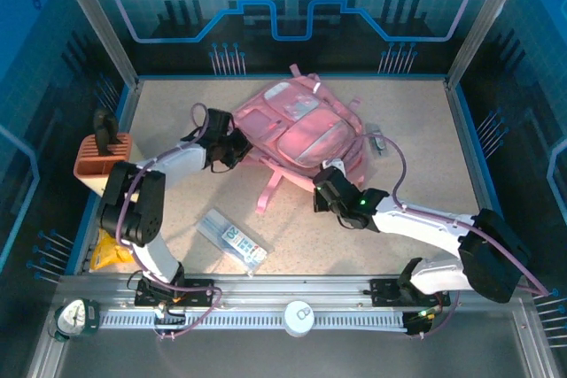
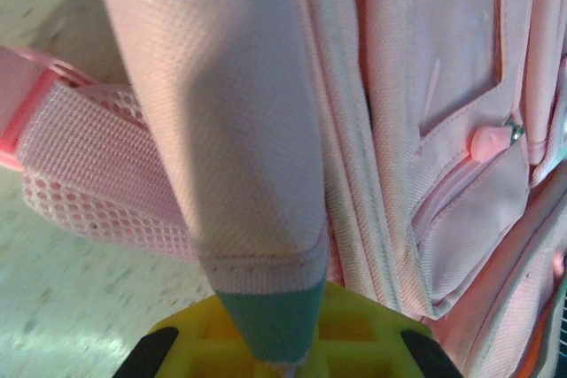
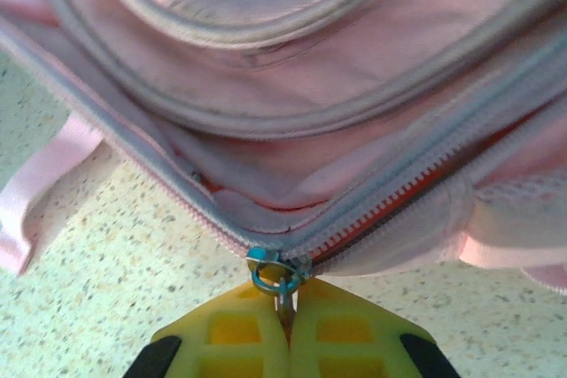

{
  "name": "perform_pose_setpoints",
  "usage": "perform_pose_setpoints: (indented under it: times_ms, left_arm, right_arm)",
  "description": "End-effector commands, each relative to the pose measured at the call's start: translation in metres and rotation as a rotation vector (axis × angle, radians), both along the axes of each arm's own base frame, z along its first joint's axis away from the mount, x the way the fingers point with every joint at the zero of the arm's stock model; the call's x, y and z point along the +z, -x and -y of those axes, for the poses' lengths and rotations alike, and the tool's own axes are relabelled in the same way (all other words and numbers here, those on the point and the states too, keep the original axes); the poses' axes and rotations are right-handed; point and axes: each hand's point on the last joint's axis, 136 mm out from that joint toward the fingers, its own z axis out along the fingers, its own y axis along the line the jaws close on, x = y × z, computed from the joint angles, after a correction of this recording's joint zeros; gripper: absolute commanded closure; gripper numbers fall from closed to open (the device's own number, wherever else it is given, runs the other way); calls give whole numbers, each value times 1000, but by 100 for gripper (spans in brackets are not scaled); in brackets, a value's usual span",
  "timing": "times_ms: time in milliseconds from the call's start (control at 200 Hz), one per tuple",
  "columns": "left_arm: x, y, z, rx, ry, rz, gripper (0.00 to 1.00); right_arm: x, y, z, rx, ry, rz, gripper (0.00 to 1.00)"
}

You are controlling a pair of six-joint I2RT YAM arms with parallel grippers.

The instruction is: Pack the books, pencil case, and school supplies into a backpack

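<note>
While the left claw (image 2: 276, 353) pinches a teal-tipped pink strap (image 2: 239, 130) of the backpack (image 1: 301, 130), we judge that it acts as an anchor, so the soft bag cannot slide. Right claw (image 3: 285, 329): pressed together on the metal pull hanging from the teal zipper slider (image 3: 273, 270), directly ahead of its fingertips. The zipper (image 3: 399, 192) appears parted to the slider's right, so we take opening the main compartment as the step in hand. The pencil case (image 1: 232, 238) lies on the table (image 1: 425, 130) in front of the backpack, well apart, not yet packed.
</note>
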Motion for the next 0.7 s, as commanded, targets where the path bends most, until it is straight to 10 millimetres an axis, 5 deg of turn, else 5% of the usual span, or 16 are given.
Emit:
perform_pose_setpoints:
  times_ms: [0,150,290,480,695]
  left_arm:
    - [30,-52,-24,-1,-99,168,87]
    - [29,-41,-12,-72,-57,165,56]
    - [23,8,4,-58,19,122,43]
    - [5,69,34,-1,89,56,34]
    - [-4,86,73,-1,192,34,33]
  right_arm:
    - [-2,15,-16,67,12,-55,100]
    - [-2,10,-49,105,-55,-59,100]
    - [-6,8,-55,121,-44,-57,100]
    - [-11,9,-57,128,-47,-69,100]
    - [-12,11,-60,137,-51,-70,100]
